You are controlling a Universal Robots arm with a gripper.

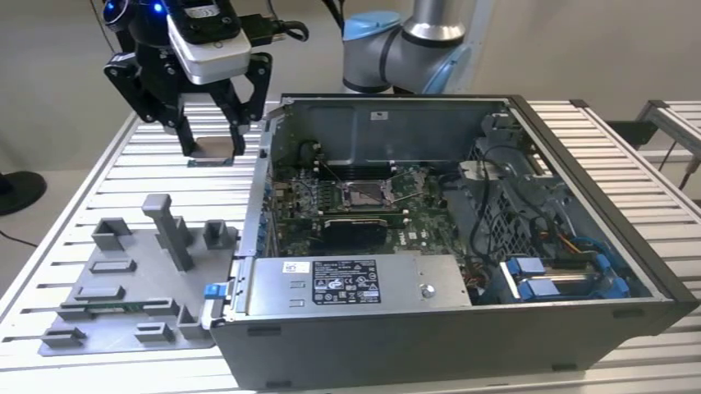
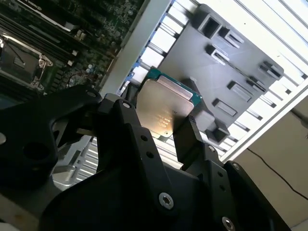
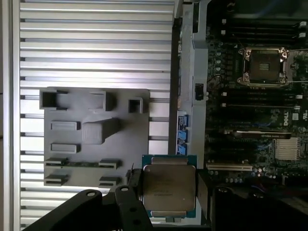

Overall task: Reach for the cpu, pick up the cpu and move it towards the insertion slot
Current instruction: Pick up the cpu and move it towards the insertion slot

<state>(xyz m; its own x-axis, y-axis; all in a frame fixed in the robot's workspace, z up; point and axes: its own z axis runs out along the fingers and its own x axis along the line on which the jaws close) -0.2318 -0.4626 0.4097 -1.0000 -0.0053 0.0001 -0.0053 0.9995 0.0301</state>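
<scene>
End effector (image 2: 161,130) grips the cpu (image 2: 166,108), above the slatted table (image 1: 131,176).

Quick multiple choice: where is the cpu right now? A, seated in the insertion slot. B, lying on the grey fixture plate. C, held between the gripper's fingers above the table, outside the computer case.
C: the cpu sits clamped in the gripper, raised over the slatted table, while the insertion slot stands empty.

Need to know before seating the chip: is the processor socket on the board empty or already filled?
Empty. The socket shows a bare dark centre, and the chip is held in the end effector.
</scene>
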